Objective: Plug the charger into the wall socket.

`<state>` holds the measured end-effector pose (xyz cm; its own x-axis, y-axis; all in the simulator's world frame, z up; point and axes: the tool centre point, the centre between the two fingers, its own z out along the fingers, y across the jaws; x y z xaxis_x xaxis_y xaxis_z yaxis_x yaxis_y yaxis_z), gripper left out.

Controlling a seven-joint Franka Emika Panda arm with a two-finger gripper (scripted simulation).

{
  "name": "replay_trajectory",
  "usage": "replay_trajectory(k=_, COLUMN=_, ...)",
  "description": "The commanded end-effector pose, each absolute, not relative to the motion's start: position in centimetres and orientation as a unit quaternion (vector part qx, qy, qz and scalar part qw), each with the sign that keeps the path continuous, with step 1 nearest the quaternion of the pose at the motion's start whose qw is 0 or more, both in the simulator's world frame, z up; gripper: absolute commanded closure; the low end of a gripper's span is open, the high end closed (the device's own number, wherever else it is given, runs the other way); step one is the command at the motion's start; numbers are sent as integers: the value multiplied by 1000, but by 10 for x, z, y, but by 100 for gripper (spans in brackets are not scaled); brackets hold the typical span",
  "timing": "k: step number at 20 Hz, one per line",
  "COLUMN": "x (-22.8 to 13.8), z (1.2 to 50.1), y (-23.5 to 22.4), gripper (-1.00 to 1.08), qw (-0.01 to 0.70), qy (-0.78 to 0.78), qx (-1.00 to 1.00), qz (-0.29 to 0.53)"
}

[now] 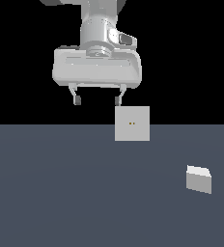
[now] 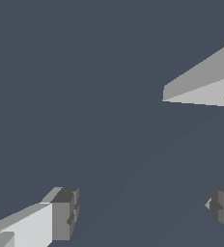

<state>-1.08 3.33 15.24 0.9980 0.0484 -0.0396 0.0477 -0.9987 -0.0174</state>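
Observation:
The wall socket (image 1: 132, 123) is an upright light-grey square panel with two tiny orange-brown dots at its centre, standing on the floor in the middle of the exterior view. In the wrist view the wall socket (image 2: 205, 82) appears as a slanted grey slab with an orange dot near the frame edge. The charger (image 1: 199, 179), a small plain light-grey block, lies on the floor toward the exterior view's right, well apart from the socket. My gripper (image 1: 97, 100) hangs open high above the floor, up and to the exterior view's left of the socket, holding nothing. Its fingertips (image 2: 63, 214) show in the wrist view.
A flat dark blue-grey floor (image 1: 61, 193) stretches across the scene under a black background. No other objects are in view.

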Motion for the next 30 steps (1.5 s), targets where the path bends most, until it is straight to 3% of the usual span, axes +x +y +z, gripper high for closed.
replay_trajectory(k=1, x=-11, z=152, y=33, gripper=-92, qw=8, qy=-24, qx=-999, qz=20)
replay_trajectory(k=11, x=-17, z=140, y=7, gripper=-92, qw=5, qy=18, qx=-1000, qz=9)
replay_trajectory(k=30, x=-84, z=76, y=-120, gripper=-92, qw=-14, qy=239, qx=-970, qz=-46)
